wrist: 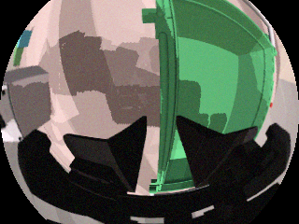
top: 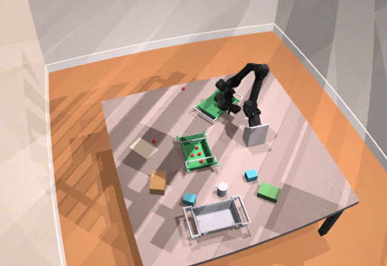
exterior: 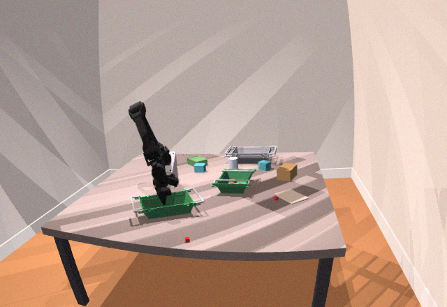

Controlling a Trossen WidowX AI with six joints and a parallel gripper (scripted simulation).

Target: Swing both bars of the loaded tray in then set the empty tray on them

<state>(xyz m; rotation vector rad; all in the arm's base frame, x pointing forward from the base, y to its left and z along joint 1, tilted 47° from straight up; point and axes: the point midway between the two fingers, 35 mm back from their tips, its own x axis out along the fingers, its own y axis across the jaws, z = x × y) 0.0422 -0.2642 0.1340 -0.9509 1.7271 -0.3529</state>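
- Top view: on the bench point(top: 300, 163) point(exterior: 119, 231), the empty green tray point(top: 212, 105) point(exterior: 169, 208) point(wrist: 210, 61) stands apart from the loaded one, its end bars swung outward.
- The pincer point(top: 228, 112) point(exterior: 164, 202) point(wrist: 161, 119) is at a long wall of the empty tray, fingers partly apart; in the wrist view one is outside the wall and one over the inside, with no clamp on it to be seen.
- The loaded green tray point(top: 203, 145) point(exterior: 232, 188) holds small red blocks; its two bars point(top: 191, 139) point(top: 200, 159) point(exterior: 238, 170) point(exterior: 232, 180) already lie across the top, one toward each end.
- A grey upright box point(top: 256, 135) point(exterior: 174, 168) point(wrist: 30, 105) stands at the arm's foot, off to one side of both green trays.
- A loose red block point(top: 153, 141) point(exterior: 275, 197) sits beside a cream plate point(top: 143, 148) point(exterior: 291, 196); another red block point(top: 182, 88) point(exterior: 186, 239) lies near the bench edge.
- Beyond the loaded tray, clutter gathers: an ochre block point(top: 158, 182) point(exterior: 286, 171), two blue blocks point(top: 189, 199) point(top: 251, 175) point(exterior: 264, 165) point(exterior: 200, 167), a pale cylinder point(top: 222, 189) point(exterior: 232, 162), a flat green block point(top: 269, 192) point(exterior: 197, 160).
- A larger grey tray point(top: 215, 217) point(exterior: 252, 152) stands behind the cylinder, its bars out at the ends.
- None of that clutter stands between the two green trays.
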